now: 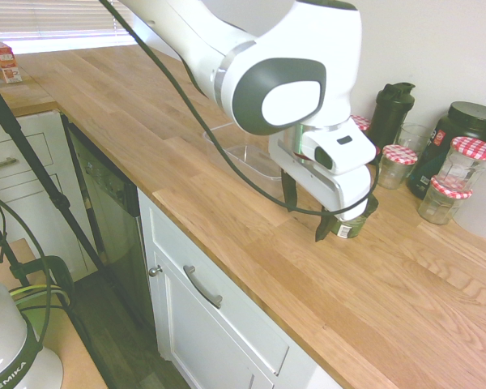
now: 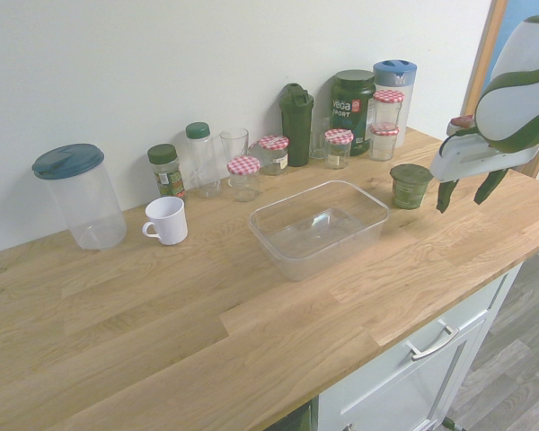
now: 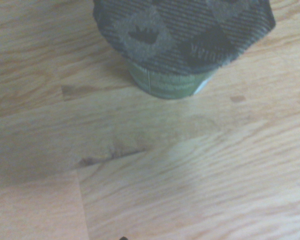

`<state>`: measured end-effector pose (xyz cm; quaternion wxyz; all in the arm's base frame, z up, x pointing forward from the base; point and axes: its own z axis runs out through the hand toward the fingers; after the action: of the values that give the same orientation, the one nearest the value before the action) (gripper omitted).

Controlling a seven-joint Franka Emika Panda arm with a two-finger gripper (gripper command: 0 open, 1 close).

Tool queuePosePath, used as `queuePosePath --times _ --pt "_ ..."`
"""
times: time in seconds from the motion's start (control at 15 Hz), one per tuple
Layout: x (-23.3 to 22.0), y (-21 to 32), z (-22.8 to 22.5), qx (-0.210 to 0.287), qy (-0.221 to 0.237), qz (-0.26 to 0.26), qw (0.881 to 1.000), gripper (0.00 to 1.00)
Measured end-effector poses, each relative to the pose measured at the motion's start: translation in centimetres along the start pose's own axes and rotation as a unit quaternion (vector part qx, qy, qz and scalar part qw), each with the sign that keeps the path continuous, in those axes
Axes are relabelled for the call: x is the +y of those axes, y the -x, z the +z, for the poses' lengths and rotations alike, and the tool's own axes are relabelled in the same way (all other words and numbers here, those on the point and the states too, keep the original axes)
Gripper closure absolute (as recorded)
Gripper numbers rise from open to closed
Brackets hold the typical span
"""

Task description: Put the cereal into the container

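Open-jawed and pointing down, the gripper [image 2: 468, 190] hovers just beside the upright cereal jar [image 2: 410, 185], apparently lining up a grasp.

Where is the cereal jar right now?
In the second exterior view the cereal jar stands upright on the wooden counter, right of the clear plastic tub, with the open gripper just beyond it.

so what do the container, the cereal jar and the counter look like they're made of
Clear shallow rectangular container: looks like thin glossy plastic; see-through, with soft rounded corners. Short round cereal jar with dark green lid: opaque green wall hiding the contents, glass or plastic, hard to tell; the lid looks like thin foil or paper. Countertop: wood planks with visible grain and a smooth finish.
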<state>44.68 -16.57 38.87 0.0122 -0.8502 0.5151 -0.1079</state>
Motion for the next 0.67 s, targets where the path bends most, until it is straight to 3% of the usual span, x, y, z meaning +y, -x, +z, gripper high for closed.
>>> queuePosePath --times 0.33,0.67 --pt "-2.5 -1.8 4.1 0.002 -0.011 0.013 1.0 0.0" --pt "-4.2 -3.2 5.3 0.005 -0.022 0.029 0.999 0.0"
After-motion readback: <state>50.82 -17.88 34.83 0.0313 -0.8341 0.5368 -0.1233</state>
